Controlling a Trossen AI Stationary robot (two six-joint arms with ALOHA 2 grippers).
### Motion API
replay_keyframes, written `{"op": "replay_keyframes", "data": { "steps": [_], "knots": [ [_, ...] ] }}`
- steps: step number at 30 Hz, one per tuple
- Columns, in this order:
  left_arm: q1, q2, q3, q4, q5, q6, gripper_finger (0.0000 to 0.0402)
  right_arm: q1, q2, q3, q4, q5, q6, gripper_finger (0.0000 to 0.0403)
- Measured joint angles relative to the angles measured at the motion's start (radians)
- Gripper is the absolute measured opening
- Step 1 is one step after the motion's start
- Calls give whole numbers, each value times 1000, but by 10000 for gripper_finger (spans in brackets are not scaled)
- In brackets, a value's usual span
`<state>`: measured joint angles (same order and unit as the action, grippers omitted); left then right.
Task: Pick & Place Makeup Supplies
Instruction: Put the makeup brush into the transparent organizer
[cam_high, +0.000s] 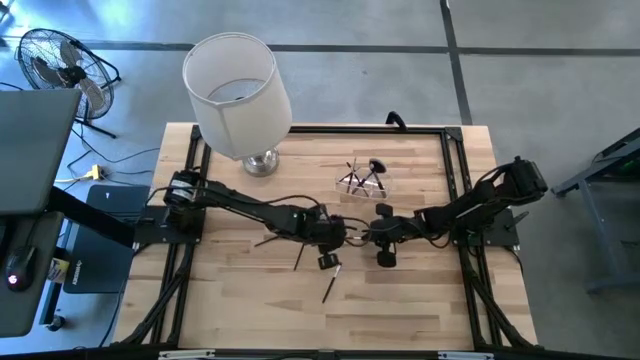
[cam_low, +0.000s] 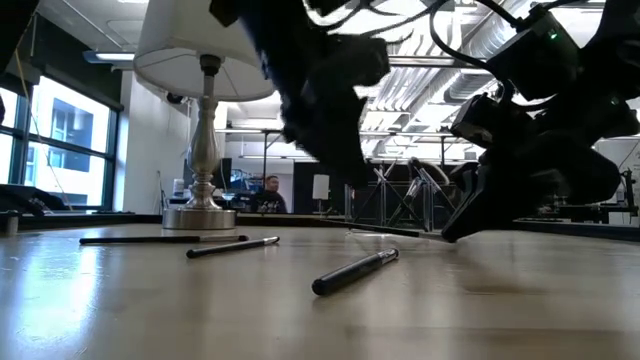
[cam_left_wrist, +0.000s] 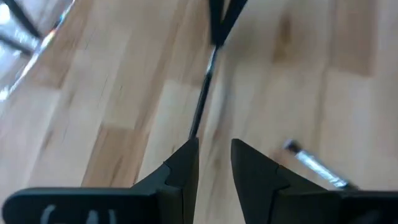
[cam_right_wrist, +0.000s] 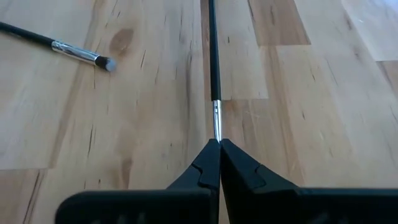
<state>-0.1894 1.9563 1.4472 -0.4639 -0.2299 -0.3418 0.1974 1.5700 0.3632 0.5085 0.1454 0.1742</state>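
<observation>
Right gripper (cam_right_wrist: 219, 144) clenched on a thin black brush (cam_right_wrist: 214, 74) with silver ferrule; left gripper (cam_left_wrist: 214, 146) parted, at mid wooden tabletop (cam_high: 400, 300).

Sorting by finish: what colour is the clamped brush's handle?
Black handle, silver ferrule; right wrist view.

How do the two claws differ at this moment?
The right claw is shut on a thin brush, pinching its silver end; the left claw stands slightly open with nothing between its fingers. Both hover low over the wooden table, near its middle.
</observation>
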Motion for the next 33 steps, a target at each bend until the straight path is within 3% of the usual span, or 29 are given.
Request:
{"op": "replay_keyframes", "data": {
  "steps": [14,33],
  "knots": [
    [13,85,76,1,77,39,93,2,-1,1,41,-76,-26,0],
    [13,162,75,-17,124,49,93,41,-2,1,42,-76,-25,0]
  ]
}}
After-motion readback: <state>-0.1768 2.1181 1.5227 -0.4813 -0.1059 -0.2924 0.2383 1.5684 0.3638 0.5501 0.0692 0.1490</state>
